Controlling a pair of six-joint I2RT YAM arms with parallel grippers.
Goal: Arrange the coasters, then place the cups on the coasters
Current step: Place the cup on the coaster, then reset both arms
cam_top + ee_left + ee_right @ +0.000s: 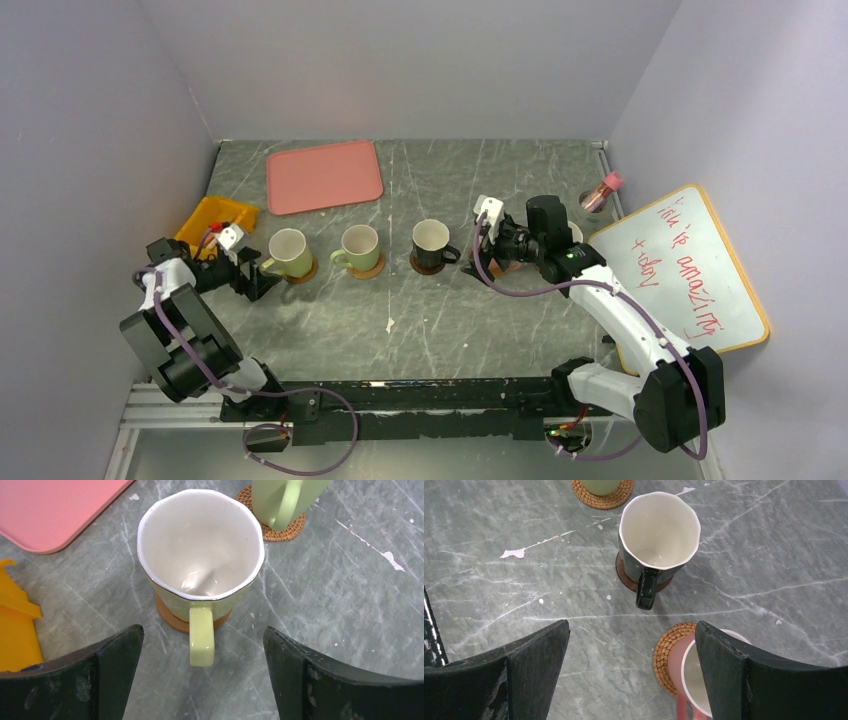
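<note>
The grey marbled tabletop point(420, 320), walled on three sides, was seen whole only from the top camera. That view alone showed the whiteboard point(690, 265) leaning at the right edge. The pink tray point(324, 176) lay flat at the back. The yellow bin point(215, 220) sat by the left wall next to the left arm, and the left wrist view caught only a corner of each.

The left end effector point(202, 645) stood spread wide and held nothing, its fingers either side of the left green cup point(200, 550)'s handle and clear of it. That cup stood upright on a smooth orange-brown coaster point(172, 617). Just beyond it, the second green cup point(285, 500) stood on a woven coaster point(280, 530).

The right end effector point(631, 630) was likewise spread and empty over bare stone. Ahead of it, the black cup point(659, 530) sat on a dark brown coaster point(626, 577). Only the right wrist view showed the pink cup point(681, 662) on a second woven coaster point(666, 647), partly hidden behind the right finger; from above, the arm covered it.

Open stone lay between the row of cups and the arm bases. A small jar point(603, 190) with a pink lid stood at the far right edge, close to the end of the row.
</note>
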